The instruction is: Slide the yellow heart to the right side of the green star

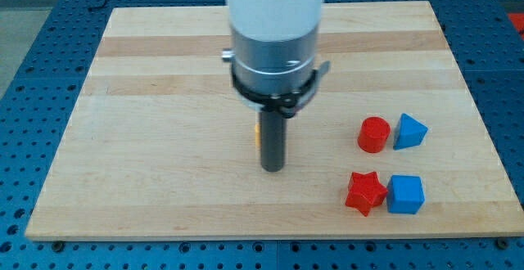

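Dark rod's tip (272,168) set on the wooden board (164,180) – nothing grasped, a yellow sliver (256,133) glimpsed behind it – red star (364,192), red cylinder (373,134), two blue blocks (405,194) grouped right.

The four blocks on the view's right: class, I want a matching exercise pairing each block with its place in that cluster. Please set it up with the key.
Column 1:
1. red cylinder
2. blue triangular block
3. red star
4. blue cube

Column 2:
A. bottom row, on the view's right
B. top row, on the view's left
C. bottom row, on the view's left
D. top row, on the view's right

Pairs: 1-B, 2-D, 3-C, 4-A

My tip stands well to the view's left of all four.
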Robot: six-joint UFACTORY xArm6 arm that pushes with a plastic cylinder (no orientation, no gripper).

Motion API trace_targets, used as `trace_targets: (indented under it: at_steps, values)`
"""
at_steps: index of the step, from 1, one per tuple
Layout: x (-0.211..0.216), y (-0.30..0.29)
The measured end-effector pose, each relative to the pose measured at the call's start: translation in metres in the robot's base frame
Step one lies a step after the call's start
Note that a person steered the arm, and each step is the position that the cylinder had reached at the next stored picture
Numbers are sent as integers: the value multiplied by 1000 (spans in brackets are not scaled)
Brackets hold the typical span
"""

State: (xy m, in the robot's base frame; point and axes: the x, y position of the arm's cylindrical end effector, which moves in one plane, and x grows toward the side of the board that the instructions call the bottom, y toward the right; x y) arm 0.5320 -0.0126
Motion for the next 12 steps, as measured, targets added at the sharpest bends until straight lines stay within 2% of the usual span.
trace_targets:
  at_steps: [1, 4, 7, 8, 10, 12]
  values:
    - [-24, -6]
    - [-116, 35]
    - [-228, 102]
    - [-234, 110]
    - [-188, 134]
    - [-223, 172]
